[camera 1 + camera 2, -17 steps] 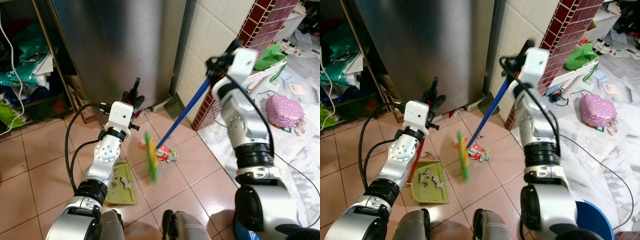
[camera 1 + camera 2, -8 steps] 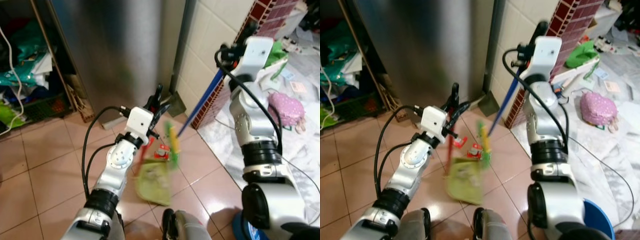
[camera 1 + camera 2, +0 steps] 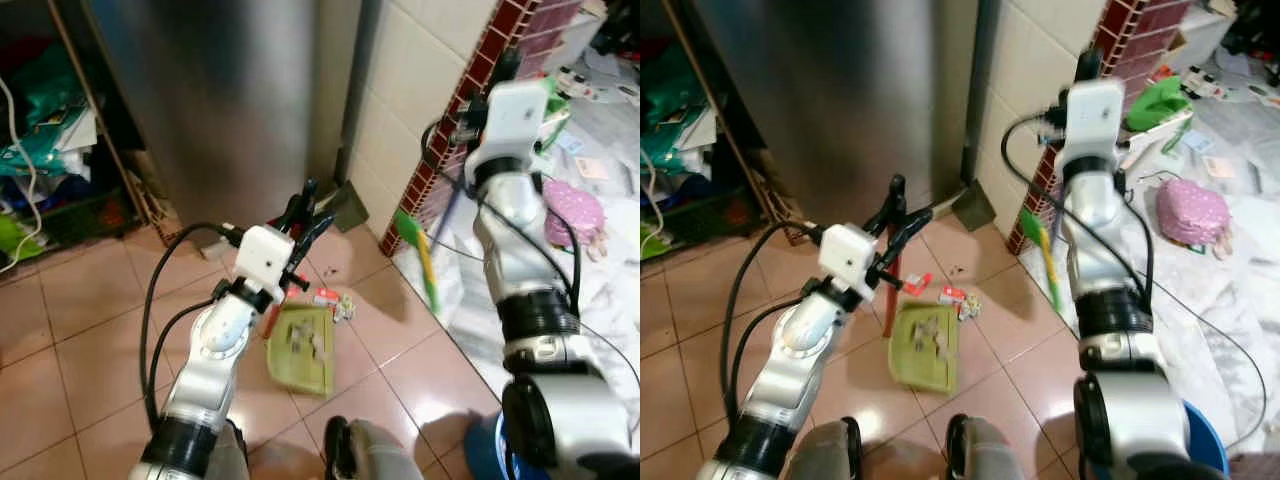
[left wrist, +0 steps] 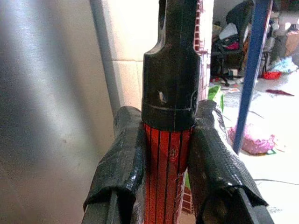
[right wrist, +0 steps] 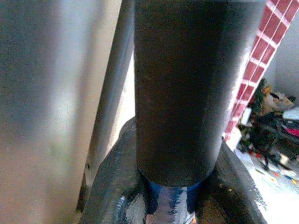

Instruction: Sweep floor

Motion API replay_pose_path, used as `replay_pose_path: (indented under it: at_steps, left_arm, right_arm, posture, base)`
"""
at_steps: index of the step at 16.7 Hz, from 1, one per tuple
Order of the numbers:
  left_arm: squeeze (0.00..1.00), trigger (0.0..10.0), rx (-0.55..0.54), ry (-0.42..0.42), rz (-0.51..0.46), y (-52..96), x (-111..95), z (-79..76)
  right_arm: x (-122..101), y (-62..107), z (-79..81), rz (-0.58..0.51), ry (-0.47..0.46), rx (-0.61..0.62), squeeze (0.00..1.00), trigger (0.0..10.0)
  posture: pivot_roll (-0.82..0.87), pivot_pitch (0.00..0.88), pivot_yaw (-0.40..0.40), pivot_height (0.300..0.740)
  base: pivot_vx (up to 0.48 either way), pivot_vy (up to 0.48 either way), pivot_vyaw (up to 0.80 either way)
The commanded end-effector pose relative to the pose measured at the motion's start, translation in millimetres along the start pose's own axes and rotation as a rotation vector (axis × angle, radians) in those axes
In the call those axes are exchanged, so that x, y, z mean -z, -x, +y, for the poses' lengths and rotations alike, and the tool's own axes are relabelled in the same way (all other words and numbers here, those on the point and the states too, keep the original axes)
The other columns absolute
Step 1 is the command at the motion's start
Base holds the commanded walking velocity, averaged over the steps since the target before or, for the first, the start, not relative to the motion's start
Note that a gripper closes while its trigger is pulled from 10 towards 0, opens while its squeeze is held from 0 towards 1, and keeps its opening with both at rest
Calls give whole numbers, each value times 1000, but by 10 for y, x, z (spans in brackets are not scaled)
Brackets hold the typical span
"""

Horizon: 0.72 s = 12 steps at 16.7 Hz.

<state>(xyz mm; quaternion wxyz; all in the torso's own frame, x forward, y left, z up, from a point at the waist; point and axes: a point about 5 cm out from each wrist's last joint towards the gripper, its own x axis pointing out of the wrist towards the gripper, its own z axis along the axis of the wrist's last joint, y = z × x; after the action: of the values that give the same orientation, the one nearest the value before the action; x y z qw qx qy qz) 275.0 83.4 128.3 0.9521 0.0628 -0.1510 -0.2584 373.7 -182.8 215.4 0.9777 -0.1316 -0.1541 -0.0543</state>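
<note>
Broom [image 3: 425, 262] hung lifted off the tiles at about 2 o'clock from the robot's feet, green bristle head blurred beside the brick-faced wall [image 3: 470, 90], blue shaft running up to the right gripper [image 5: 175, 186]. Right wrist view showed both black fingers [image 5: 114, 186] pressed against the shaft just under its black grip, jaws clamped tight on it. Judged: head raised to carry it across for another stroke.

Dustpan [image 3: 303, 345], green, lay flat on the floor [image 3: 90, 330] at 12 o'clock, scraps already inside, its red handle [image 4: 168, 172] rising to the left gripper [image 4: 169, 158]. Jaws closed hard on that handle, just below the black cap. Judged: pan held low and steady as the catch target.

Litter [image 3: 334, 301], red and white wrappers, sat just beyond the pan's far right corner at roughly 1 o'clock, near it and not yet in. Steel fridge [image 3: 210, 90] stood at 11 to 12 o'clock behind. Judged: sweep partly done, those wrappers next.
</note>
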Motion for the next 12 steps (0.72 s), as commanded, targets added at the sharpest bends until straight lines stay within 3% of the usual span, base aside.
replay_pose_path:
  at_steps: [1,7,10,12]
  left_arm:
    - [0,10000,28,3,-76,-27,-180,-31]
    - [0,10000,-137,-6,-39,74,-292,171]
    - [0,10000,-163,-6,-27,41,-354,179]
    - [0,10000,-196,2,-3,30,-327,204]
  right_arm:
    - [29,22,-46,6,36,23,0,10000]
    - [554,450,236,195,-14,-37,0,10000]
    - [618,480,241,238,-43,-15,0,10000]
    - [667,468,210,275,-71,9,0,10000]
  posture:
    - [1,145,-64,740]
    - [19,142,-74,740]
    - [20,140,-71,740]
    - [17,131,-69,740]
  base:
    - [0,0,0]
    - [0,0,0]
    - [0,0,0]
    - [0,0,-800]
